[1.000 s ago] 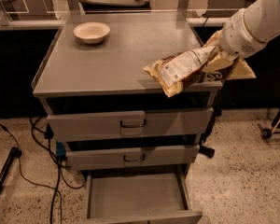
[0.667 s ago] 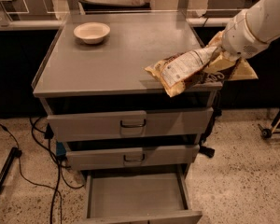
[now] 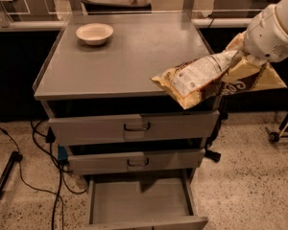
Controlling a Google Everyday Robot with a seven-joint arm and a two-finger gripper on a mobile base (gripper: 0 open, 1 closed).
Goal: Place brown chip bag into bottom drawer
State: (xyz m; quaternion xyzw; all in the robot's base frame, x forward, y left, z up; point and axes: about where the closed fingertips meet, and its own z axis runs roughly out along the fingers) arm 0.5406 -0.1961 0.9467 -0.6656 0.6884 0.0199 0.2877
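End effector, at the upper right of the frame, is clamped on one end of the brown chip bag, held aloft over the right front corner of the worktop. During lowering to the open bottom drawer at lower centre, the limp bag could be snagged on the closed drawer fronts above.

White tool at R, tan/brn chip bag, grey cabinet, cream bowl
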